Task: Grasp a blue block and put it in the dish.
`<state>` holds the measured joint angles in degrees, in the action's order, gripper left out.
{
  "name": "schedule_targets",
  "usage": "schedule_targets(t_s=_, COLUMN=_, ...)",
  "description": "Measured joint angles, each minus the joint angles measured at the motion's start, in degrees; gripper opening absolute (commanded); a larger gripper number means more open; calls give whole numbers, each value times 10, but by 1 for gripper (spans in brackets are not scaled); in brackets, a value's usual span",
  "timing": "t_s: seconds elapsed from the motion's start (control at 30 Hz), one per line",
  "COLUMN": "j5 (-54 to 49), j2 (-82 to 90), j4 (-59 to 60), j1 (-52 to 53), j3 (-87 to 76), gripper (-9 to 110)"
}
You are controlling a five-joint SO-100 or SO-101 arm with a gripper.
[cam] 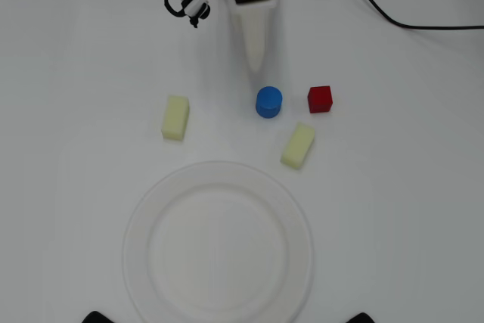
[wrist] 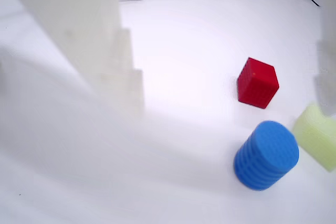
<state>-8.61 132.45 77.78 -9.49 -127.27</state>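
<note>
Overhead view: white table (cam: 423, 187) throughout, its edges beyond the picture. Blue block (cam: 268, 102) upright near the middle of the surface, toward the far side, just below the tip of the gripper (cam: 257, 62) and not touching it. Red cube (cam: 320, 99) just right of the block, a narrow strip of bare surface between them. Pale yellow block (cam: 298, 145) lying at a slant below and right of the blue one, close but apart. Another pale yellow block (cam: 175, 117) well off to the left, open surface between it and the blue block. Dish (cam: 144, 209) large and round toward the near edge, bare inside, its far rim near the slanted yellow block without touching. Black cable (cam: 393, 17) curving across the far right corner. Wide clear room left and right of the dish and along the left side.

Count: one blue block, one red cube, two pale yellow blocks, one dish.

Wrist view: one broad white finger (wrist: 79, 35) at upper left, a sliver of another white part at the right edge; nothing between them. Jaws parted or closed: cannot tell. Blue block (wrist: 266, 155) low right, red cube (wrist: 257, 83) behind it, a yellow block (wrist: 317, 135) at the right edge.
</note>
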Motion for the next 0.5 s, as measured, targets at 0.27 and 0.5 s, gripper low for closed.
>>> schedule_targets(t_s=0.27, j5=16, j2=-143, j4=3, j1=-46, j3=89, gripper=39)
schedule_targets(t_s=0.5, j5=-6, j2=-285, j4=-19, j1=-55, j3=152, gripper=39)
